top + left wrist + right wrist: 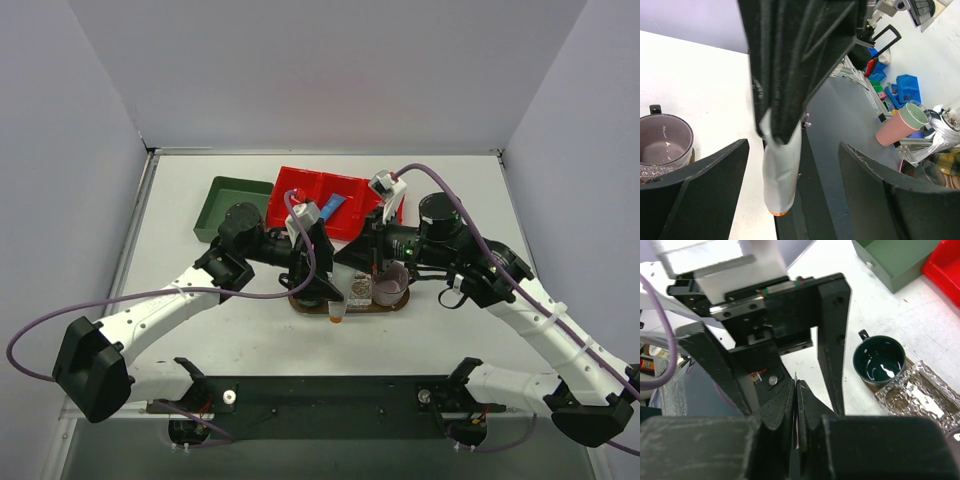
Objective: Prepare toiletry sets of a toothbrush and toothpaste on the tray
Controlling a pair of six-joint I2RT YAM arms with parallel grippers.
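Note:
My right gripper [796, 385] is shut on the flat crimped end of a white toothpaste tube [782, 170] with an orange cap, which hangs cap-down. My left gripper [794, 145] is open, one finger on each side of the tube without touching it. In the top view the tube [337, 312] hangs over the front edge of the brown tray [398, 303], between the left gripper [322, 288] and the right gripper [350, 280]. A dark green mug [879, 360] and a translucent pink mug [390, 283] stand on the tray. No toothbrush shows.
A clear crinkled rectangular dish lies between the mugs. The red three-compartment bin [325, 195] behind the tray holds a blue tube [333, 208]. The green square box [232, 205] stands to its left. Both arms crowd over the tray.

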